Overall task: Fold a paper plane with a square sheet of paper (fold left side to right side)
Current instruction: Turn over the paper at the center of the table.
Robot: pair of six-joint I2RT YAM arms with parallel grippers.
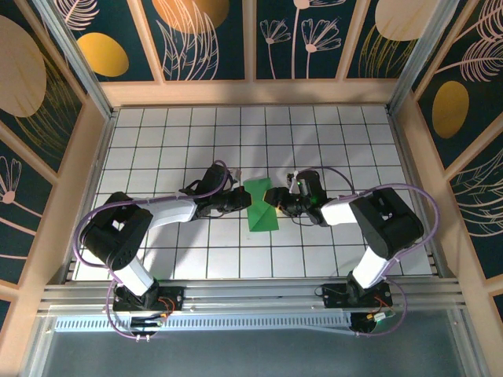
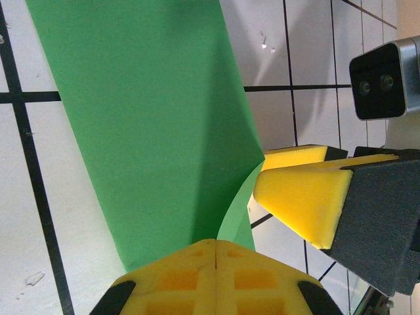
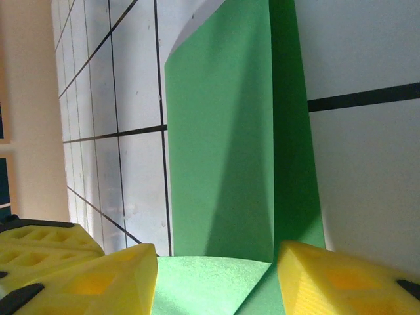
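Observation:
The square sheet of paper [image 1: 262,208] is bright green and lies folded into a narrow strip with diagonal creases in the middle of the tiled table. My left gripper [image 1: 240,201] is at its left edge and my right gripper [image 1: 275,198] at its right edge. Seen from the left wrist, the left gripper [image 2: 215,243] is shut, tips at the paper [image 2: 151,118] beside a curled-up flap. The right gripper's yellow fingers [image 2: 298,190] touch that flap's edge. Seen from the right wrist, the right gripper [image 3: 216,275] is open, astride a raised flap of the paper [image 3: 223,144]. The sheet is not yet a paper plane.
The white grid-tile table [image 1: 338,141] is boxed in by wooden walls [image 1: 251,93] at the back and sides. An aluminium rail [image 1: 251,294] runs along the near edge by the arm bases. The right wrist's camera housing [image 2: 384,79] hangs close to the paper.

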